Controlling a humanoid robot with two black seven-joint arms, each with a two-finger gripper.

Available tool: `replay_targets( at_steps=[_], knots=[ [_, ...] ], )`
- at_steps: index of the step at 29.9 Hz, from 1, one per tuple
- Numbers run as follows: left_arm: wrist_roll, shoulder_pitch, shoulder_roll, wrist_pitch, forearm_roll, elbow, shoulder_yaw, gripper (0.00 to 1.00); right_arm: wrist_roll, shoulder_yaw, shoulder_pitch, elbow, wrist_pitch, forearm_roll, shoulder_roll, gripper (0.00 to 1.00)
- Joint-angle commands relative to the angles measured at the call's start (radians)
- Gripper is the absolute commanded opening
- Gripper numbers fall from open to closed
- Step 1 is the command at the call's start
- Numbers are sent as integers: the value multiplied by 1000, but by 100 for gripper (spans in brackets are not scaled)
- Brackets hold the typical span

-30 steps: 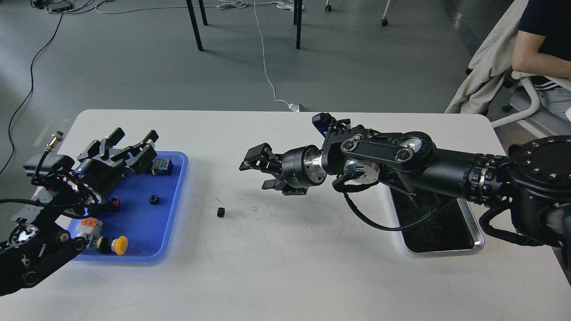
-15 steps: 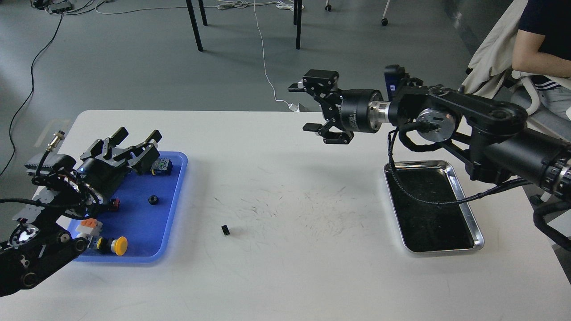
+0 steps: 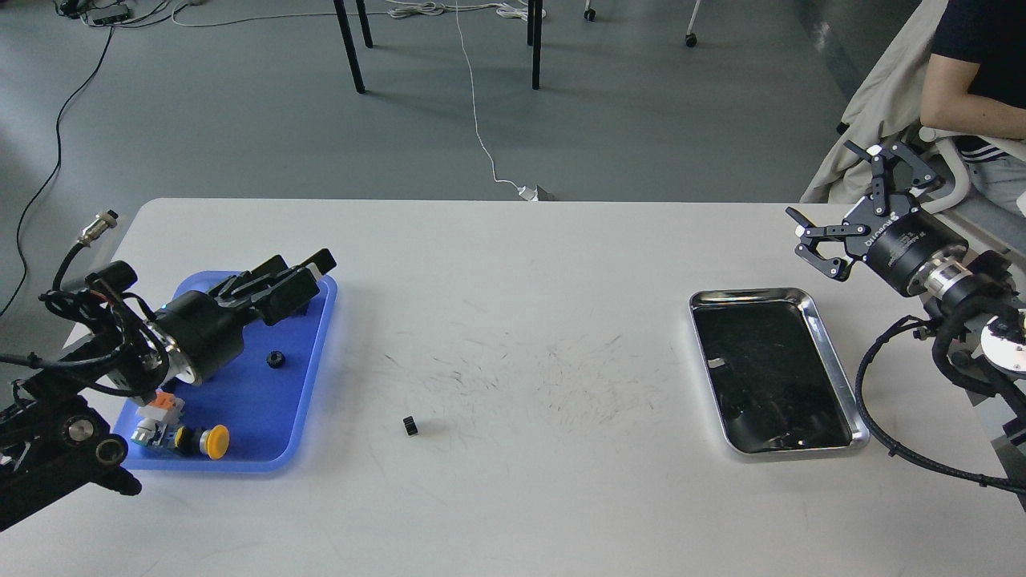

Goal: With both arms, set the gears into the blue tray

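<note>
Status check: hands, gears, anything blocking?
Right hand open, empty, beside the steel tray. Left hand over the blue tray, state unclear. One gear in tray, one on table, unobstructed.

Probably a robotics lab: a scuffed white worktable [image 3: 513,481], grey floor [image 3: 240,104] strewn with cables [image 3: 481,120]

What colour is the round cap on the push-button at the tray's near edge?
Yellow, seen in the head view.
</note>
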State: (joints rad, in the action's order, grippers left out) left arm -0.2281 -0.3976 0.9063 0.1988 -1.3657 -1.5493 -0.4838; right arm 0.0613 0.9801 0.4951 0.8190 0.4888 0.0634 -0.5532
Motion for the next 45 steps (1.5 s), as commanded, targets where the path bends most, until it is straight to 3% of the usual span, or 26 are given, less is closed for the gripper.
replay_targets(
  at_steps=[1,7,15,25,29,34,36,38,41,45],
  knots=[
    [4,16,2,-9,-24,-60,63,98,-34,31,-67,0,0,25,25,99],
    [12,23,-56,25,-391,-64,172,98,-37,25,-76,0,0,36,64,99],
    [27,91,-167,97,-800,12,183,97,-37,15,-76,6,0,35,82,99],
    [41,92,-274,123,-816,196,185,94,-37,15,-78,9,0,35,82,99],
    [41,92,-291,137,-816,258,186,88,-37,15,-79,9,0,35,82,99],
    [41,97,-293,146,-816,271,186,61,-37,15,-79,9,0,35,82,99],
    [41,97,-293,146,-816,279,186,44,-37,15,-81,11,0,35,82,99],
    [39,97,-293,146,-816,281,188,36,-37,15,-79,11,0,35,82,99],
    [38,98,-291,146,-816,281,191,13,-38,14,-79,11,0,35,82,99],
    [38,109,-276,149,-816,270,186,6,-38,14,-81,11,0,35,82,99]
  ],
)
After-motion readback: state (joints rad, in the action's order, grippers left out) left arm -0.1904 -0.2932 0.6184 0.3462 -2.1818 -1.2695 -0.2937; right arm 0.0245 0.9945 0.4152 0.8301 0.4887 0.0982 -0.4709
